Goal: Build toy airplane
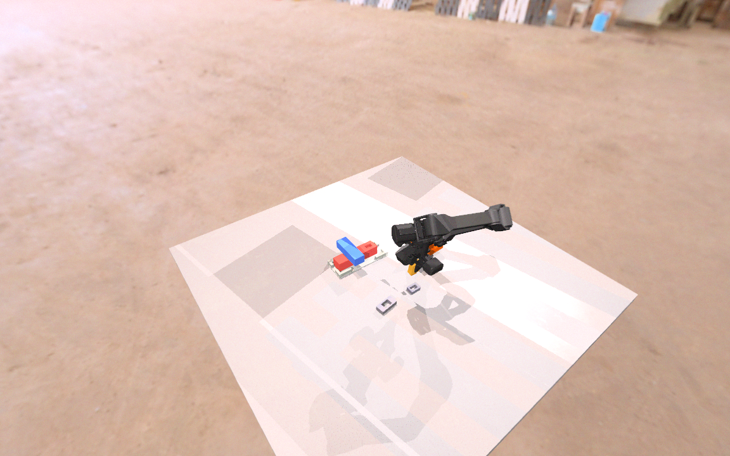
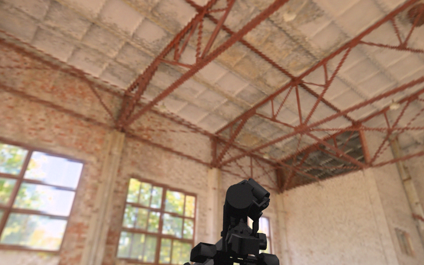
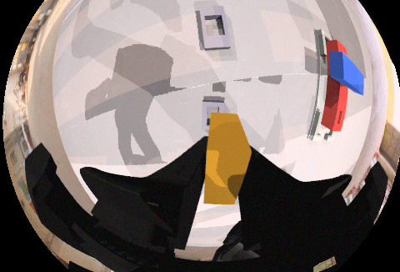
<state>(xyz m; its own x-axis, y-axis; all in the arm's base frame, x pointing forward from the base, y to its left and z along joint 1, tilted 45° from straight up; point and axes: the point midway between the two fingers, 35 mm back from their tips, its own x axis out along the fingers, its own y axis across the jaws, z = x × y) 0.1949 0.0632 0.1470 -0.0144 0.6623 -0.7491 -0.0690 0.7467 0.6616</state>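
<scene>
The red fuselage lies in the pale cradle, looking level. The blue wing lies across its top; its tab is hidden. The socket near the tail shows as an opening in the fuselage's top in the top view. My gripper is shut on the yellow-orange tail fin and holds it upright above the table, clear of the small grey holder. The fin's tab cannot be made out. In the exterior view the fingers are out of view.
The small grey holder stands near the fin, and a larger grey holder stands beyond it. Both have an open centre. An orange part shows behind the arm. The cradle is on the other side of the gripper from the arm's base.
</scene>
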